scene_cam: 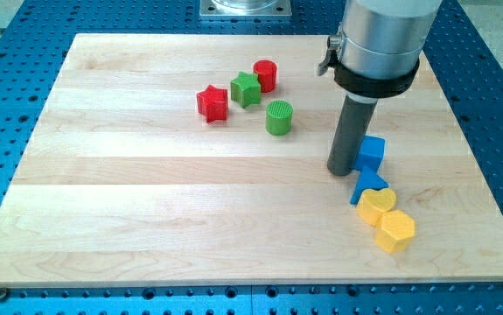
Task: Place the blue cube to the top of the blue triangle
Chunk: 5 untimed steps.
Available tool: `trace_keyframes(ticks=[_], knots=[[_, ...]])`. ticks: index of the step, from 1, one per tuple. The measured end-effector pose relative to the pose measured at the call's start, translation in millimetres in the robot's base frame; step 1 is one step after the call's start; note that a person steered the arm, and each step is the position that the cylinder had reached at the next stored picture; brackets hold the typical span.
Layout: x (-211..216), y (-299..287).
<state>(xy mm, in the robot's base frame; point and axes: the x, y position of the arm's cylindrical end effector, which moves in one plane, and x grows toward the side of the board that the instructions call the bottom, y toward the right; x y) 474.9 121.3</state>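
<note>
The blue cube (372,151) sits at the view's right on the wooden board (146,219). The blue triangle (365,183) lies just below it, touching or nearly touching it. My tip (343,170) stands on the board right beside the cube's left face, level with the gap between the cube and the triangle.
A yellow heart (377,206) and a yellow hexagon (395,231) lie just below the triangle. A red star (213,103), a green star (246,89), a red cylinder (265,75) and a green cylinder (279,117) cluster at the top middle.
</note>
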Motion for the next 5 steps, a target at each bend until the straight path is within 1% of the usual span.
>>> trace_keyframes(ticks=[1, 2, 3, 4, 5], knots=[[-17, 0], [-24, 5], [-59, 11], [-59, 36], [-43, 35]])
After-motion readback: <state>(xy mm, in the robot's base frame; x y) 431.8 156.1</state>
